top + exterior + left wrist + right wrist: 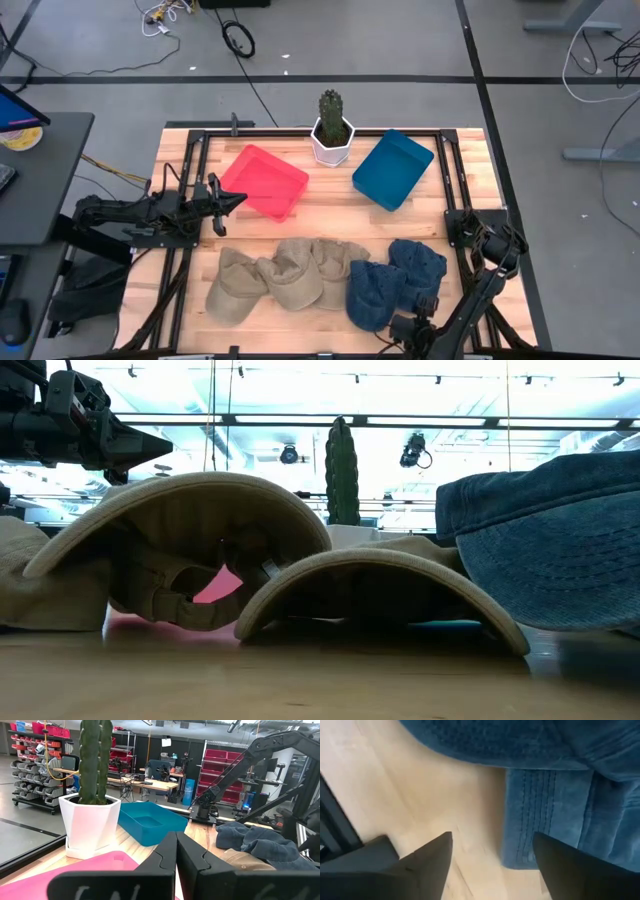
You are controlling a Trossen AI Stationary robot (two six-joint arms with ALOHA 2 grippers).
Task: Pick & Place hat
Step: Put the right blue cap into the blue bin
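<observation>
Landmark: the cactus pot [332,140], at the far edge of the tabletop [330,215].

Red tray [264,181] sits just left of the pot, blue tray [392,168] just right of it. Both look empty from above. Likely sorted drop spots by colour, but that's a guess.

Hats lie in a row on the near side of the pot, well apart from it. Tan hats [280,276] are to the near left, piled and overlapping. Blue hats [397,282] are to the near right, touching the tan ones. None is in a tray yet, so the task is early or between picks.

Right pincer [418,322] is down at the near edge, farthest from the pot, by the blue hats. Fingers [422,862] are spread wide and hold nothing. Denim fabric lies just ahead between them, with bare wood under. Looks like it is lined up to grab a blue hat's edge; contact with the cloth can't be told.

Left pincer [232,198] is clenched and empty. It hangs above the red tray's near-left edge, pointing toward the pot. Probably parked out of the way while the right arm works.

Next move, judged: close on the denim, lift, carry to the blue tray.
</observation>
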